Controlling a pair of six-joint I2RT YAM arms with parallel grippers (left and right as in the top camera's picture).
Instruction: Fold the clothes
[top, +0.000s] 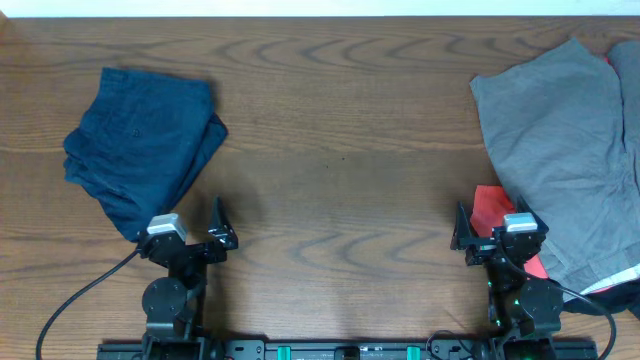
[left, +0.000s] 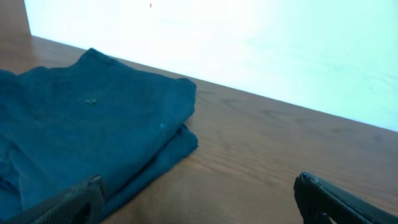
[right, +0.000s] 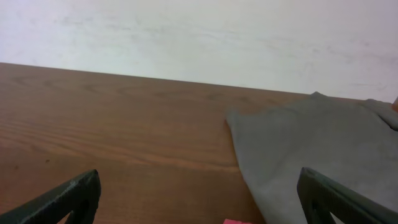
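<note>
A folded dark blue garment (top: 140, 140) lies at the left of the wooden table; it fills the left of the left wrist view (left: 93, 130). A grey garment (top: 570, 140) lies spread at the right, on top of a red garment (top: 492, 207); the grey one shows in the right wrist view (right: 317, 155), with a sliver of red (right: 236, 221) at the bottom edge. My left gripper (top: 193, 225) is open and empty near the blue garment's near corner. My right gripper (top: 492, 228) is open and empty, over the red cloth's edge.
Bare wood table (top: 340, 150) spans the middle between the two piles. A white strip (top: 612, 280) and more cloth lie at the right front edge. A black cable (top: 80, 295) runs from the left gripper's wrist.
</note>
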